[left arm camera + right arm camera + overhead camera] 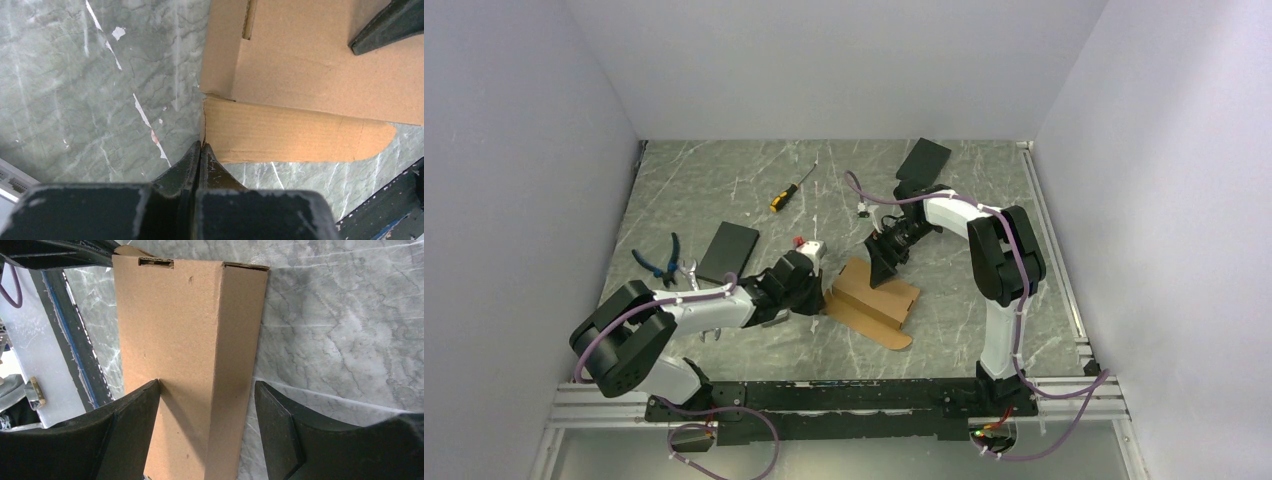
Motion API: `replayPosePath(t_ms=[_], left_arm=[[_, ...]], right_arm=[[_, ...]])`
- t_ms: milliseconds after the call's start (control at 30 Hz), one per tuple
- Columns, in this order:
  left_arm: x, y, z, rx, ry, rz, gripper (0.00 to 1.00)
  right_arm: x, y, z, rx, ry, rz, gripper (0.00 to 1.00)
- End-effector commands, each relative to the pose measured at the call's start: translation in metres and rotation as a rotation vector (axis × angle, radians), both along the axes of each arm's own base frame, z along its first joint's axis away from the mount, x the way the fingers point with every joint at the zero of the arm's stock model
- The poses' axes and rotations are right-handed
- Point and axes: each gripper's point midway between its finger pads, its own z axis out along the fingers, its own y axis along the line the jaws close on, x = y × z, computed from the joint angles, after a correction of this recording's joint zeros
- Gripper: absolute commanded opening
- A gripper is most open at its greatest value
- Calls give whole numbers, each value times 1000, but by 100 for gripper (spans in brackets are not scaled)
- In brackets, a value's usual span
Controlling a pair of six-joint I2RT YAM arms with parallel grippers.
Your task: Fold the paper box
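Paper box (876, 298) judged light, stiff, springy at creases; best taken by flap edges. Left gripper (201, 146) seen pinched shut at flap corner; right gripper (207, 390) spread wide astride folded panel.

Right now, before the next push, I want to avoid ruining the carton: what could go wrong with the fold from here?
The left gripper is shut, its tips touching only the corner of the paper box at its rounded flap; a push could slip off or crumple that corner. The right gripper straddles the box with open jaws, one side clear of it, so the box may slide on the table.
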Motion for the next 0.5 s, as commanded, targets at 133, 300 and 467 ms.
replayPosePath(t_ms=[133, 300, 467], left_arm=[[-5, -20, 13, 21, -56, -130, 2], [-4, -22, 13, 52, -68, -145, 2], [-4, -21, 17, 88, -68, -171, 2]], right_arm=[[15, 1, -10, -28, -73, 20, 72], [15, 2, -10, -27, -74, 22, 72], [15, 2, -10, -27, -73, 21, 72]])
